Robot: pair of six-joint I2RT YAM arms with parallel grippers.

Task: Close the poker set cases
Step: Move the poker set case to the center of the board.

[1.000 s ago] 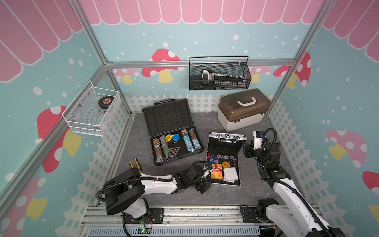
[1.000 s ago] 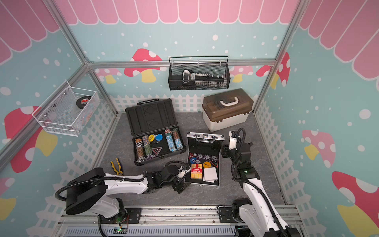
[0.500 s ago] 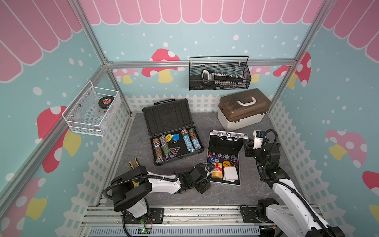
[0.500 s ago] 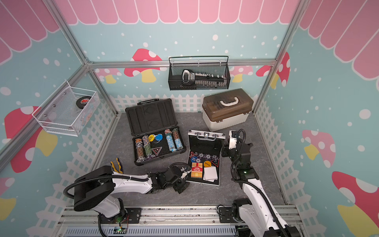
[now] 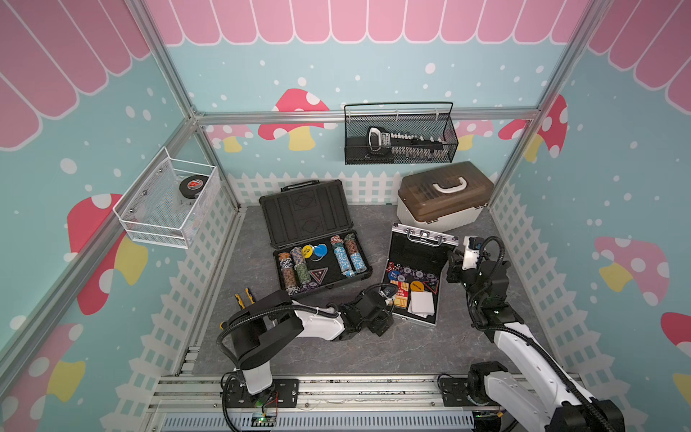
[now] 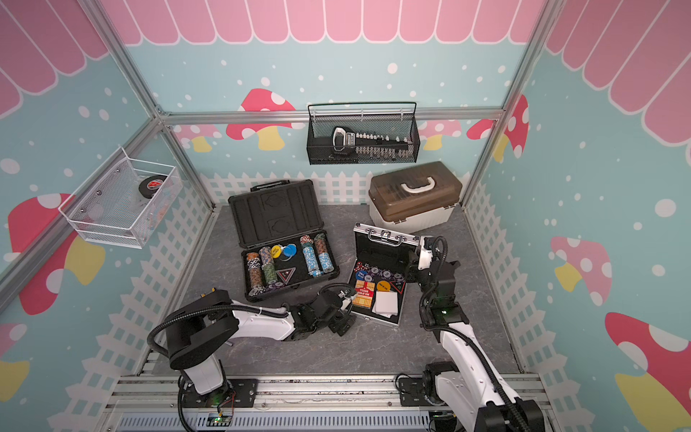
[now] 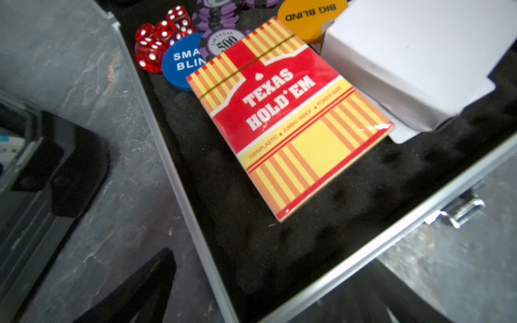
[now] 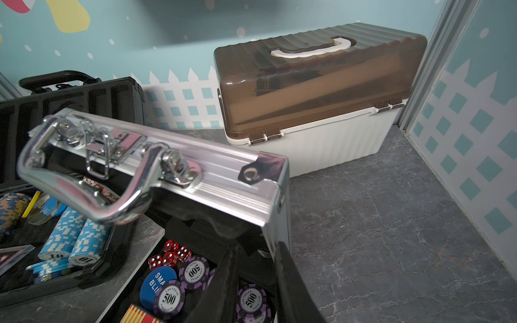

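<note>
Silver case [image 5: 411, 320] holds chips [image 8: 169, 297], cards [image 7: 288, 117]; right end effector [image 8: 257, 260] straddles lid [image 8: 212, 170], grip unclear; left end effector [image 5: 389, 305] spread.

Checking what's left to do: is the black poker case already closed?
No, the black poker case lies wide open, its lid laid back and its chip rows showing.
</note>
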